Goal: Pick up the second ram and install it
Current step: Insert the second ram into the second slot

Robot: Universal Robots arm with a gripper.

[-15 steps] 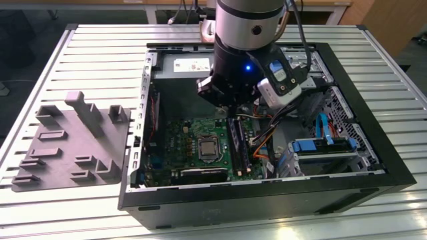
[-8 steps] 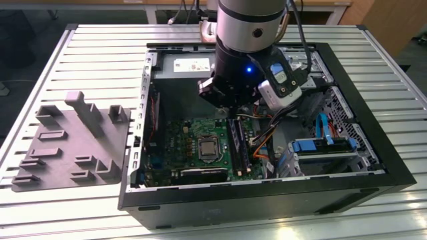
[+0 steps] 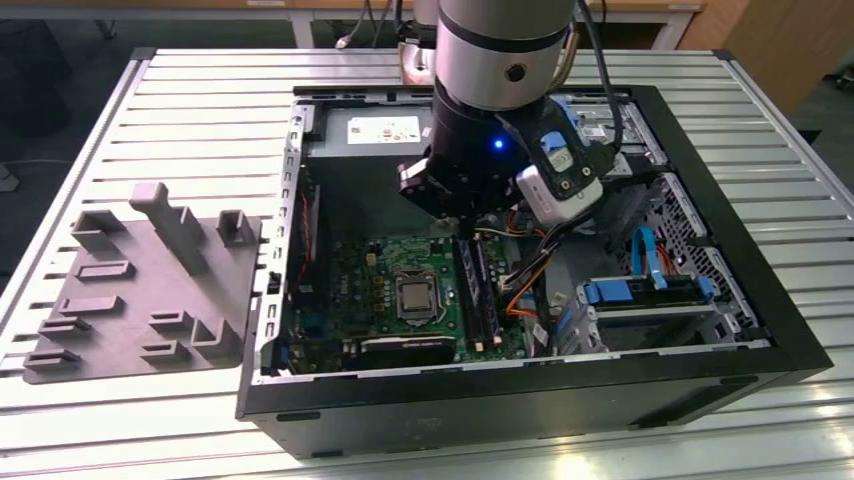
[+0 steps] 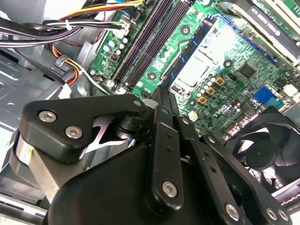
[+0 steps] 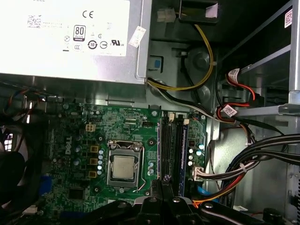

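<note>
Gripper (image 3: 463, 226) is down inside the computer case (image 3: 747, 330), fingers clenched on a thin dark edge. That is the second ram (image 5: 166, 178), seen end-on in the first wrist view. It sits over the motherboard (image 5: 70, 140), at the long black slots (image 5: 172, 140); contact with them can't be judged. Grey tray (image 3: 134, 290) lies outside the case, on the exterior view's left.

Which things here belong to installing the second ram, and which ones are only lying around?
Belong to the job: gripper, shut, over one end of the memory slots; the second ram, apparently a dark stick held in the gripper's fingers.
Only lying about: grey tray; power supply; processor socket; fan; cable bundles.
</note>
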